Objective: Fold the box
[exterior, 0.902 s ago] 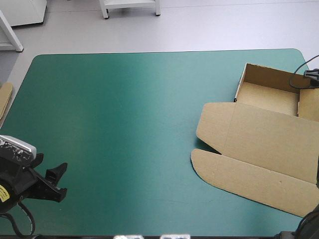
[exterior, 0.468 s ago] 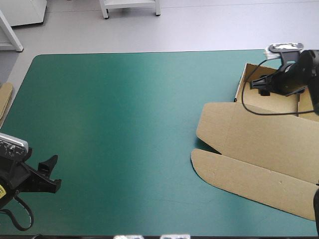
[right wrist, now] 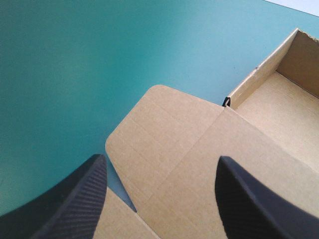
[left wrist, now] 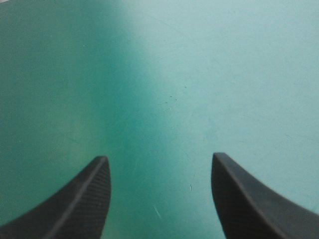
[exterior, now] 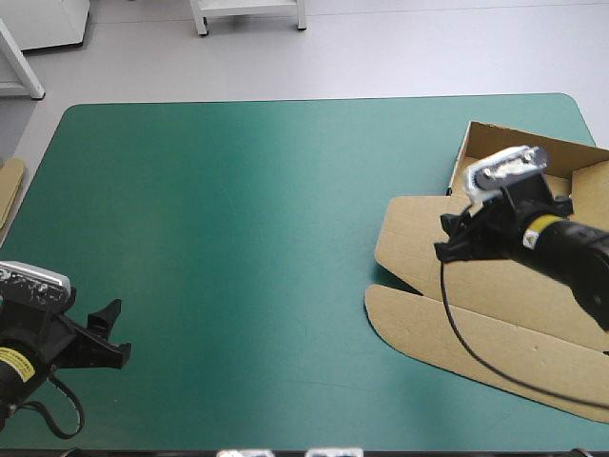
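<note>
Hovering over the box point(exterior: 476, 324) lid, right tool point(exterior: 453, 236) spread wide, empty, left tool point(exterior: 109, 335) likewise, above teal-green cover point(exterior: 266, 238)

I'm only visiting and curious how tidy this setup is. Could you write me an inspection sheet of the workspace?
surface: teal-green cover, smooth.
job's things: box, brown, tray open at the far right, lid lying flat.
clutter: nothing seen.
grippers: left gripper open over bare cover at the near left; right gripper open above the lid, holding nothing.
cables: nothing seen apart from the robot's own.
surroundings: spare board beside the cover's left edge.
</note>
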`<action>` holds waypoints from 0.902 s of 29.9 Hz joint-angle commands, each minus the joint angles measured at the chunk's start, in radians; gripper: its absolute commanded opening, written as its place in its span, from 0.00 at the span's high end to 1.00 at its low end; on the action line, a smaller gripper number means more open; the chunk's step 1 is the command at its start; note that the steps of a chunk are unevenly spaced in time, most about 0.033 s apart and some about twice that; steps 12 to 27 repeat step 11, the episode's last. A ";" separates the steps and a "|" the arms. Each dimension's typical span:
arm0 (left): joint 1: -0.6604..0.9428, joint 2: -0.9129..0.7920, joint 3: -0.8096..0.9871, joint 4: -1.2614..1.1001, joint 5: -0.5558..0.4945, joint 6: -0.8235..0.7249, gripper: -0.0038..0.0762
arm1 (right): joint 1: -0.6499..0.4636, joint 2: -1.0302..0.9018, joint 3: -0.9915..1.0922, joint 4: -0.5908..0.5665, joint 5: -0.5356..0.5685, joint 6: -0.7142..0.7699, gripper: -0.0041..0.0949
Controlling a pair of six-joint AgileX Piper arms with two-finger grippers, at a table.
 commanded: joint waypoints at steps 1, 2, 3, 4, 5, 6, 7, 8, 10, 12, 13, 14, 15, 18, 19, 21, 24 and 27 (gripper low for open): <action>-0.006 -0.047 0.030 0.006 -0.108 -0.012 0.45 | 0.007 -0.174 0.098 -0.007 -0.090 -0.018 0.37; -0.006 -0.064 0.041 0.006 -0.120 -0.012 0.45 | 0.007 -0.212 0.128 -0.007 -0.092 -0.019 0.38; -0.006 -0.076 0.053 0.006 -0.134 -0.012 0.45 | 0.007 -0.257 0.167 -0.007 -0.092 -0.019 0.38; -0.006 -0.091 0.064 0.006 -0.145 -0.012 0.45 | 0.007 -0.292 0.198 -0.007 -0.094 -0.019 0.39; -0.006 -0.104 0.075 0.006 -0.158 -0.012 0.45 | 0.007 -0.343 0.245 -0.007 -0.096 -0.019 0.41; -0.006 -0.115 0.087 0.006 -0.170 -0.012 0.45 | 0.007 -0.376 0.276 -0.007 -0.101 -0.019 0.42; -0.006 -0.131 0.099 0.006 -0.175 -0.012 0.45 | 0.007 -0.416 0.313 -0.001 -0.110 -0.020 0.43; -0.006 -0.139 0.109 0.006 -0.180 -0.012 0.45 | 0.007 -0.456 0.348 0.002 -0.121 -0.019 0.44; -0.006 -0.159 0.127 0.001 -0.182 -0.012 0.45 | 0.007 -0.530 0.414 0.008 -0.148 -0.014 0.45; -0.006 -0.169 0.134 0.001 -0.187 -0.012 0.45 | 0.007 -0.563 0.442 0.008 -0.157 -0.004 0.45; -0.006 -0.169 0.134 0.001 -0.187 -0.012 0.45 | 0.007 -0.563 0.442 0.008 -0.157 -0.004 0.45; -0.006 -0.169 0.134 0.001 -0.187 -0.012 0.45 | 0.007 -0.563 0.442 0.008 -0.157 -0.004 0.45; -0.006 -0.169 0.134 0.001 -0.187 -0.012 0.45 | 0.007 -0.563 0.442 0.008 -0.157 -0.004 0.45; -0.006 -0.169 0.134 0.001 -0.187 -0.012 0.45 | 0.007 -0.563 0.442 0.008 -0.157 -0.004 0.45; -0.006 -0.169 0.134 0.001 -0.187 -0.012 0.45 | 0.007 -0.563 0.442 0.008 -0.157 -0.004 0.45; -0.006 -0.169 0.134 0.001 -0.187 -0.012 0.45 | 0.007 -0.563 0.442 0.008 -0.157 -0.004 0.45; -0.006 -0.169 0.134 0.001 -0.187 -0.012 0.45 | 0.007 -0.563 0.442 0.008 -0.157 -0.004 0.45; -0.006 -0.169 0.134 0.001 -0.187 -0.012 0.45 | 0.007 -0.563 0.442 0.008 -0.157 -0.004 0.45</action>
